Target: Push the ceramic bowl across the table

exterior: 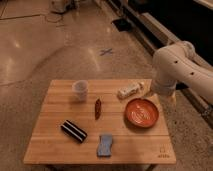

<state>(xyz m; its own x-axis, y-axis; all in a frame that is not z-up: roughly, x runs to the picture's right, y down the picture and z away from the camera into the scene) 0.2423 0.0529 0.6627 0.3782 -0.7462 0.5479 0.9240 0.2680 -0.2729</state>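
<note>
Your gripper (pixel 162 95) is hanging well above the level of the far-right rim of the round, shallow orange-red glazed ceramic bowl (pixel 141 112), which is sitting at the right of the rectangular light wooden plank table (pixel 55 145). The gripper is open and holding nothing. You should be pressing low on that rim and sliding steadily, avoiding the small white oblong packet (pixel 129 90).

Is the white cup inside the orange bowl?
No: the white cup stands apart from the ceramic bowl; the gripper is well above the level of the bowl's far rim.
</note>
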